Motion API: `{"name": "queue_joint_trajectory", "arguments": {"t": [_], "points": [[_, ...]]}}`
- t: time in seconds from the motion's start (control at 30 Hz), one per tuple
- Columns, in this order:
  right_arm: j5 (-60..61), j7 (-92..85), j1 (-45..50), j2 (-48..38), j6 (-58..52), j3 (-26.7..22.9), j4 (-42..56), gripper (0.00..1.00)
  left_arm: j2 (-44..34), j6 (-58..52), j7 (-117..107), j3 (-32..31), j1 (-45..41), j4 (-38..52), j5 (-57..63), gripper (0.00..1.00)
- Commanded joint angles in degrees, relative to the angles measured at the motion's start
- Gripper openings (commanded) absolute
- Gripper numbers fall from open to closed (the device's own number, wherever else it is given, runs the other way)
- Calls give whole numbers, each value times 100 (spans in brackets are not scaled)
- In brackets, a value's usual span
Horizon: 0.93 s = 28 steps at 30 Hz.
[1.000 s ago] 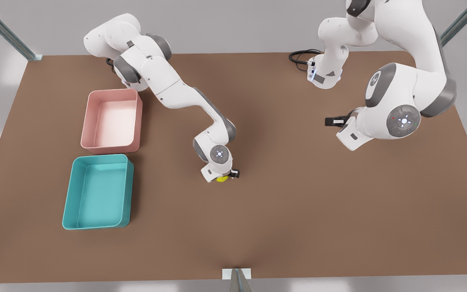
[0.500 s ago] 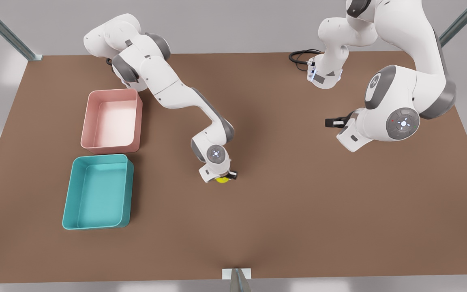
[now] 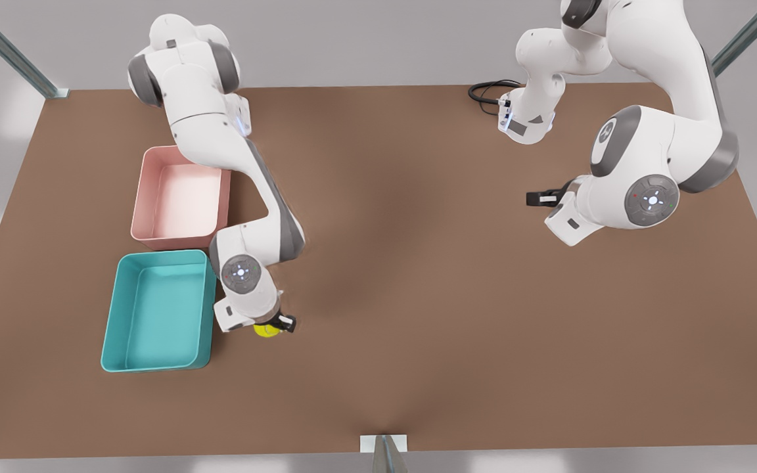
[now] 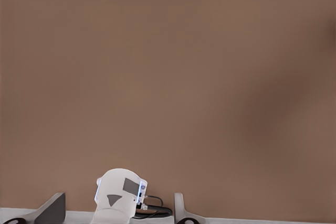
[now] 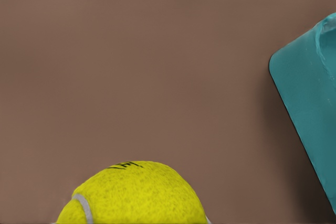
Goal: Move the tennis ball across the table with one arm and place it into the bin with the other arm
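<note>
Right gripper [image 3: 272, 326] is clamped on the tennis ball [image 3: 264, 330], hanging just right of the teal bin [image 3: 155, 362] in the front view, well in from the edges of the surface [image 3: 457, 315]. Ball rides low above the brown top, not yet over the rim. My read: lift enough to clear the bin's wall, carry left until centred over the floor, then let go low so it doesn't bounce out. Pink tray [image 3: 148, 233] sits just beyond — steer clear. Left gripper [image 3: 539, 198] waits far right, fingers apart.

Even, bright, diffuse light (no glare) leaves soft blurred shadows on the table [image 3: 457, 341].
</note>
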Motion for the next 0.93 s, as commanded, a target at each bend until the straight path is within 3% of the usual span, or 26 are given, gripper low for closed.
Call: {"name": "queue_joint_trajectory", "arguments": {"t": [0.0,0.07,0.17,0.3,0.33,0.5,0.57,0.63,0.67,0.7,0.73,0.8,0.9], "points": [[-28,-5960,-496,-122,-1502,-214,2,55,-7,-7,-41,-2,-13,2,2,100],[-133,-6876,-919,-429,-1636,-390,-401,55,2,-7,-41,-2,-13,2,2,100],[-537,-6921,-1183,-1256,-247,-390,-2072,55,37,-7,-41,-63,-4,2,-15,100],[-458,-7008,-1447,-1361,843,-373,-2995,56,81,-7,-58,-81,5,2,-24,100],[-283,-7140,-1508,-1335,852,-373,-2952,100,81,-7,-76,-81,5,2,-24,100],[-28,-7131,-1508,-1299,694,-373,-2767,100,72,-42,-93,-99,-4,2,-15,100],[807,-6211,-1526,-1142,-1317,-381,-1546,100,63,-42,-85,-99,5,2,-15,100],[474,-3898,-1517,-1177,-3137,-460,-264,100,63,-42,-85,-99,5,2,-15,100],[306,-3914,-1508,-1238,-4008,-688,625,100,63,-42,-85,-99,5,2,-15,100],[271,-3932,-1456,-1422,-4350,-882,889,100,63,-42,-85,-99,5,2,-15,100],[87,-3696,-1491,-1905,-4685,-760,933,100,72,-42,-85,-99,5,2,-15,100],[-379,-2799,-2966,-2819,-4861,1375,267,100,63,-51,-85,-99,5,2,-15,100],[-467,-2763,-3117,-3216,-4606,1578,-165,100,63,-51,-85,-99,5,2,-15,100]]}}
